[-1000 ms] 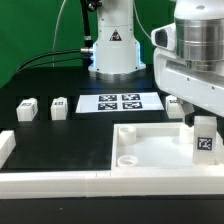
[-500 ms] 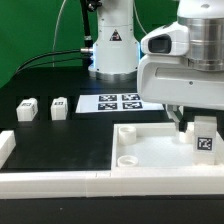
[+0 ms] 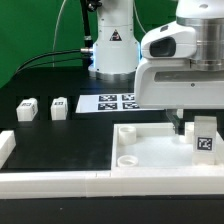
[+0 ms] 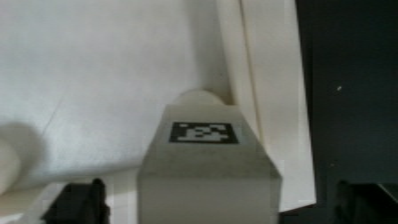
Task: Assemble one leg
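Jaws (image 4: 210, 203): spread wide, one finger on each side of the leg, neither seen touching it; gripping nothing.
Leg (image 3: 204, 137): upright on the panel (image 3: 150, 150), near the worktop's front right corner in the exterior view, tag facing the camera.
Key relation: leg lies straight below and between the jaws, long axis vertical, in line with the approach.
Judged next: close across the leg's narrow sides.
Spare legs (image 3: 42, 107): three, two toward the worktop's left edge and one behind the panel at the right, mostly hidden by the gripper.
Marker board (image 3: 118, 102): behind the panel, unused.
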### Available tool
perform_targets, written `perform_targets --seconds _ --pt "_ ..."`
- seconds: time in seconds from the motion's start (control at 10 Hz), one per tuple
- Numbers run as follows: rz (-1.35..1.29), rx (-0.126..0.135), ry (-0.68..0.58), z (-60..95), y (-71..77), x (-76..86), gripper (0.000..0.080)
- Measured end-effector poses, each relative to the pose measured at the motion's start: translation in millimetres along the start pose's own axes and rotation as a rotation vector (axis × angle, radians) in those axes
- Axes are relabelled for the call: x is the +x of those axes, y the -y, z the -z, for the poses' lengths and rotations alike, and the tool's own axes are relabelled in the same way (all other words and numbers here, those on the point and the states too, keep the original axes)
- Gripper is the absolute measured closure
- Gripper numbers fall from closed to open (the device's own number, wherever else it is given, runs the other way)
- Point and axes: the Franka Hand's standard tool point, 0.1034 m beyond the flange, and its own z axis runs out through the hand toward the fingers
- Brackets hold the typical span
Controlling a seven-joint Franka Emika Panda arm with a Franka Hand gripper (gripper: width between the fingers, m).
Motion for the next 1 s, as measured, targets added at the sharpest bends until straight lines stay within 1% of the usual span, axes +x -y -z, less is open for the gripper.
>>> perform_targets --seconds 0.2,0.3,0.4,0.7,1.0 --pt "0.0 0.0 0.0 0.0 0.0 0.0 0.0422" --pt "0.0 -0.001 0.001 -0.3 -0.6 -0.2 0.0422" --pt "-0.001 -0.001 0.001 -0.6 -1.1 -0.3 0.0506" --pt "-0.067 0.001 0.002 -0.8 -1.7 -0.4 0.0506" --pt "-0.44 0.001 -0.001 -0.8 -2.2 -0.3 0.0506"
